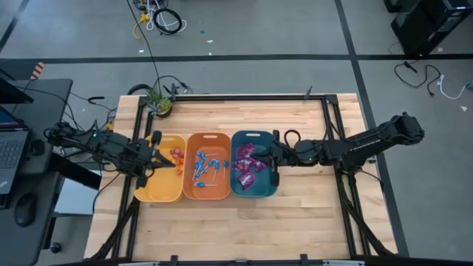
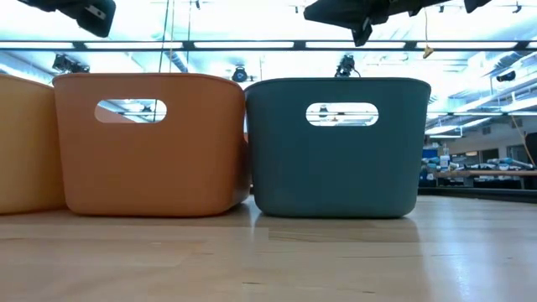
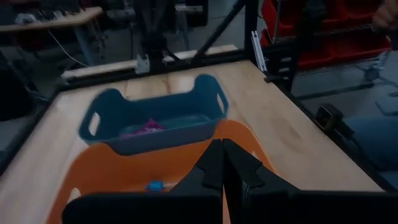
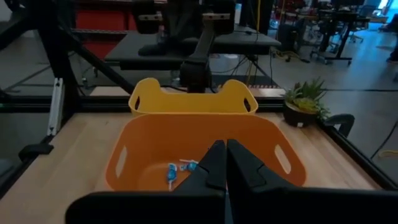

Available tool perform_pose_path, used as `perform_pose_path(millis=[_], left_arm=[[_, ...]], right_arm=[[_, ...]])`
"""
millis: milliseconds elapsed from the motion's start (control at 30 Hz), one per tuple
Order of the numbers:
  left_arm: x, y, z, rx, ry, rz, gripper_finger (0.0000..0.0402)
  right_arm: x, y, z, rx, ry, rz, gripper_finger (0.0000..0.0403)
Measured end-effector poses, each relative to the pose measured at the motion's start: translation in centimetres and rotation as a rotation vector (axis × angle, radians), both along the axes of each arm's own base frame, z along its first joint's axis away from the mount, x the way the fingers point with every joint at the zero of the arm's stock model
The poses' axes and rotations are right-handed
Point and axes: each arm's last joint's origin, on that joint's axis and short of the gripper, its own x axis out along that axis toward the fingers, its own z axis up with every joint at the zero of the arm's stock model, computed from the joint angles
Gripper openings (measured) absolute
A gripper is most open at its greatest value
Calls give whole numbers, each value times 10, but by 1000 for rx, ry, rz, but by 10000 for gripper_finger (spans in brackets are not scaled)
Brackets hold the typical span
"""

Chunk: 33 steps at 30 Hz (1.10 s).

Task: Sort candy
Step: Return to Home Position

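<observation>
Wooden table (image 1: 295, 222), three bins: left gripper (image 1: 168, 164), pinched closed and empty, over red pieces (image 1: 176, 154) in the yellow bin (image 1: 159, 195); right gripper (image 1: 260, 153), likewise, over purple packets (image 1: 247, 164) in the teal bin (image 1: 255, 193); lollipops (image 1: 203, 164) in the orange bin (image 1: 207, 195).

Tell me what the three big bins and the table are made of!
The yellow bin, orange bin and teal bin look like moulded plastic: smooth, matte walls, rounded corners and cut-out handles. The table looks like wood, with pale planks, grain lines and a light sheen, so it is probably varnished.
</observation>
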Motion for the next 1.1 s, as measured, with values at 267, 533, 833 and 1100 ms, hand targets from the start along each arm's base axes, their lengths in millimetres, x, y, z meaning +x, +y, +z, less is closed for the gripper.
perform_pose_path(millis=[267, 533, 833, 1100], left_arm=[[3, 1, 3, 58, -45, 33, 0], [-2, 4, -12, 2, 131, 129, 1], [0, 2, -7, 58, 59, 68, 2], [3, 3, 1, 210, -78, -6, 1]], right_arm=[[-1, 8, 3, -24, -33, 11, 0], [-3, 14, 3, -20, -29, 13, 0], [-10, 26, 24, -239, -175, 82, 0], [-14, -13, 38, -302, -227, 85, 0]])
